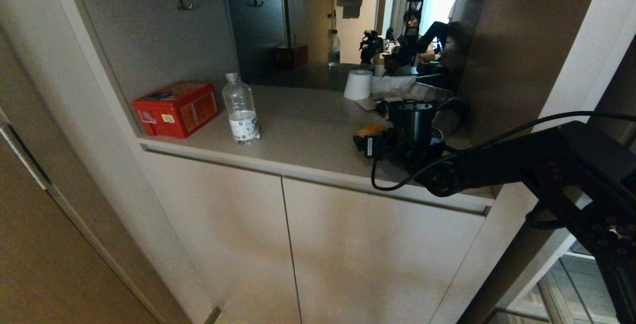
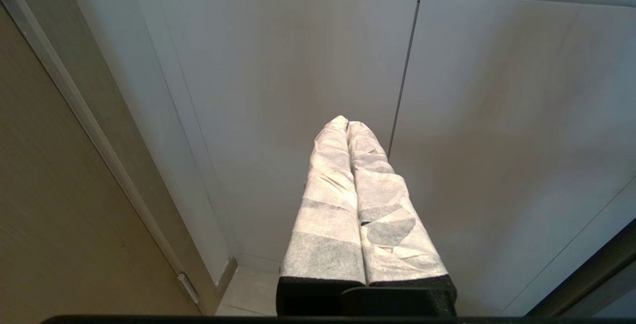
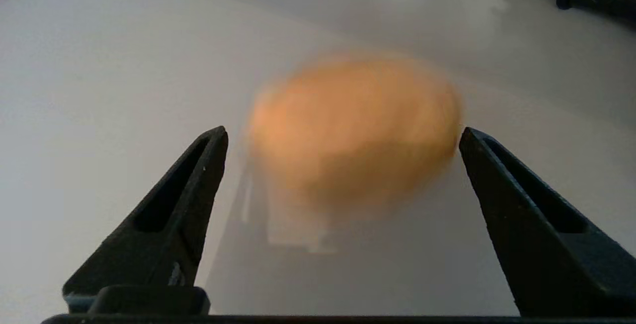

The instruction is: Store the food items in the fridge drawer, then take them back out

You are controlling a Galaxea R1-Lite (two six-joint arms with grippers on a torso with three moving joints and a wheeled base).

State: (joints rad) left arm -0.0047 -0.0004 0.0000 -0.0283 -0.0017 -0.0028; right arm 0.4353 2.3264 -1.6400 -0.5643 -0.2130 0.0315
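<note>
One food item, a golden-brown roundish lump (image 3: 355,125), lies on the beige counter (image 1: 308,135). In the head view the lump (image 1: 371,129) shows just left of my right wrist. My right gripper (image 3: 343,132) is open, with its black fingertips (image 3: 211,147) wide apart on either side of the lump and not pressing on it. My left gripper (image 2: 346,122) is shut, its fingers wrapped in white cloth, parked low in front of the pale cabinet doors (image 2: 298,65). The fridge drawer is out of view.
A red tin box (image 1: 176,108) and a clear water bottle (image 1: 241,110) stand at the counter's left. A white paper roll (image 1: 358,84) and crumpled wrapping sit at the back by a mirror. My right arm (image 1: 497,170) reaches in over the counter's right edge.
</note>
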